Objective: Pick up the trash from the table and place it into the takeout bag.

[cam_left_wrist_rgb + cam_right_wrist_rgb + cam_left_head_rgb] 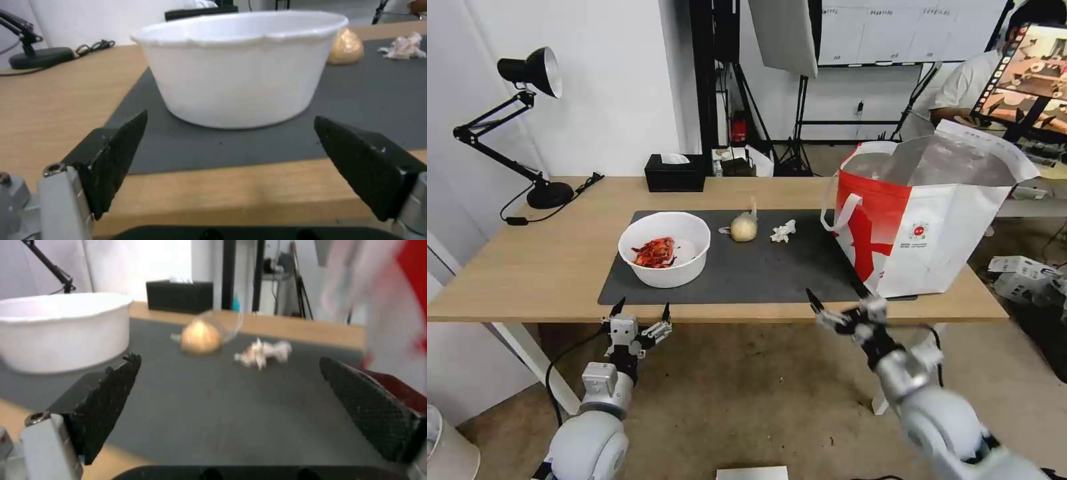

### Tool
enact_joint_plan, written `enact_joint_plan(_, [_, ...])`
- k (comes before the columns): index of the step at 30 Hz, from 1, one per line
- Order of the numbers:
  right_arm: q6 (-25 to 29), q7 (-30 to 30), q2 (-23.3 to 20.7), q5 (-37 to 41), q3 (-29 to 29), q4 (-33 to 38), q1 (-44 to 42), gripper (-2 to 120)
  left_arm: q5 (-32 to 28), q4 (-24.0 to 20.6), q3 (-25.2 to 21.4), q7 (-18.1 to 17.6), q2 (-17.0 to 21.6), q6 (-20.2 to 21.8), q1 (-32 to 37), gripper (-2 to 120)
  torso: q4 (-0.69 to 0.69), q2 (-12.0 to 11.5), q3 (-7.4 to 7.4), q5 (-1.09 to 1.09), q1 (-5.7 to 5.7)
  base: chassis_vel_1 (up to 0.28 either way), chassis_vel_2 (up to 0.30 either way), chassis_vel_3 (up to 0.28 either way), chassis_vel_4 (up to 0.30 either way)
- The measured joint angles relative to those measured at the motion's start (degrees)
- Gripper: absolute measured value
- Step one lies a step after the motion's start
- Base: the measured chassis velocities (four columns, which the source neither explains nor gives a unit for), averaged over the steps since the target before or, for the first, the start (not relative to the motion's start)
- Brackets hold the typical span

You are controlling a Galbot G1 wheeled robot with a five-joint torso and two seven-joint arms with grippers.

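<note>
On the dark grey mat (760, 267) of the table (554, 260) stands a white bowl (665, 249) (238, 66) (62, 330) holding red food scraps. To its right lie a small knotted clear bag with a beige lump (744, 227) (345, 50) (202, 337) and a crumpled white tissue (783, 231) (404, 46) (263, 352). The red-and-white takeout bag (924, 220) (391, 303) stands open at the mat's right end. My left gripper (642, 311) (231, 166) hovers open just before the table's front edge, facing the bowl. My right gripper (834, 300) (231, 410) is open at the front edge, near the bag's lower left corner.
A black tissue box (675, 173) (179, 296) sits at the table's back edge. A black desk lamp (527, 133) (35, 55) with its cable stands at the back left. Light stands and a person at a screen are beyond the table. White boxes (1024, 275) lie on the floor at right.
</note>
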Motion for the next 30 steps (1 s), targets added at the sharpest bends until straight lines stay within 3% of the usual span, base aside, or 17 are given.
enact_joint_plan(1, [0.0,0.0,0.0,0.0,0.0,0.0,0.0,100,0.0,0.0,0.0,0.0,0.0,0.0,0.0,100,0.0,0.0,0.0,0.0,0.0,0.0,0.0,0.0,0.0])
enact_joint_plan(4, [-1.4,2.5,0.8,2.6,-9.2,-6.6,12.6,100,-0.4,-0.7,-1.3,0.0,0.1,0.2,0.5,100,0.02,0.0,0.01,0.0,0.01,0.0,0.0,0.0,0.0])
enact_joint_plan(5, [-1.4,2.5,0.8,2.6,-9.2,-6.6,12.6,100,-0.4,-0.7,-1.3,0.0,0.1,0.2,0.5,100,0.02,0.0,0.01,0.0,0.01,0.0,0.0,0.0,0.0])
enact_joint_plan(8, [-5.8,9.1,3.2,7.3,-16.5,-12.0,22.3,100,-1.0,-1.0,-1.8,-0.1,-0.4,0.1,1.2,100,0.0,0.0,0.0,0.0,0.0,0.0,0.0,0.0,0.0])
enact_joint_plan(12, [-10.3,14.2,6.1,12.2,-21.6,-18.1,32.5,100,-1.7,-1.4,-1.9,-0.3,-1.1,0.3,1.9,100,0.02,0.0,0.0,-0.06,0.0,0.0,0.0,0.0,0.0])
enact_joint_plan(20, [-17.5,23.7,13.8,14.2,-27.3,-29.6,43.9,100,-1.5,-1.7,-1.6,-0.3,-1.6,0.4,2.4,100,0.02,0.0,0.0,-0.01,0.0,0.0,0.0,0.0,0.0])
enact_joint_plan(30, [-23.7,27.2,22.0,15.3,-29.8,-43.3,51.0,100,-1.7,-1.9,-1.9,-0.3,-1.0,0.4,2.9,100,0.02,0.0,0.0,-0.02,0.0,0.0,0.0,0.0,0.0])
